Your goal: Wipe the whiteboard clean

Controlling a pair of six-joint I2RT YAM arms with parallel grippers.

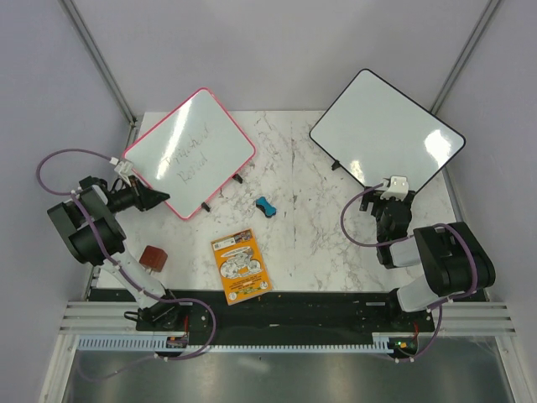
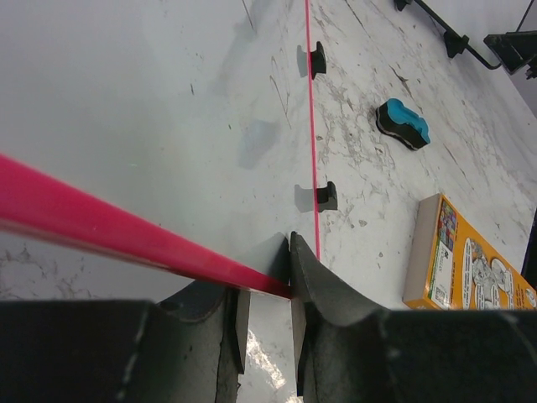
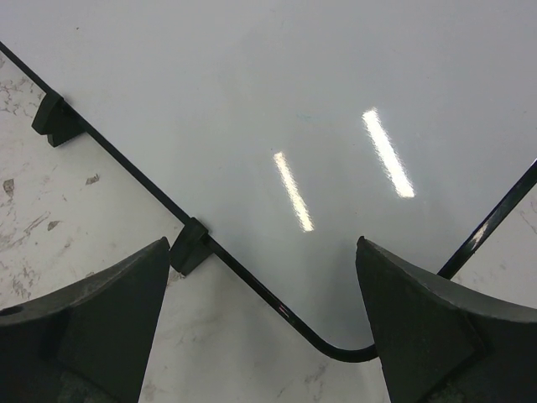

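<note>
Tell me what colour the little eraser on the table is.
The eraser is blue over a black base, clearest in the left wrist view.

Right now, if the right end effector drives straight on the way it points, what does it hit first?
Most likely the black-framed whiteboard. Its rounded near corner lies dead ahead of the right end effector, between the open jaws. How far off it is, the wrist view can't settle.

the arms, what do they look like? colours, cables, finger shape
Both arms are mostly black with chunky rounded joint housings and pale grey lower links. The left arm and right arm each carry a looping purple cable and a white block at the wrist. The fingers are matte black, broad wedges with curved inner edges.
</note>
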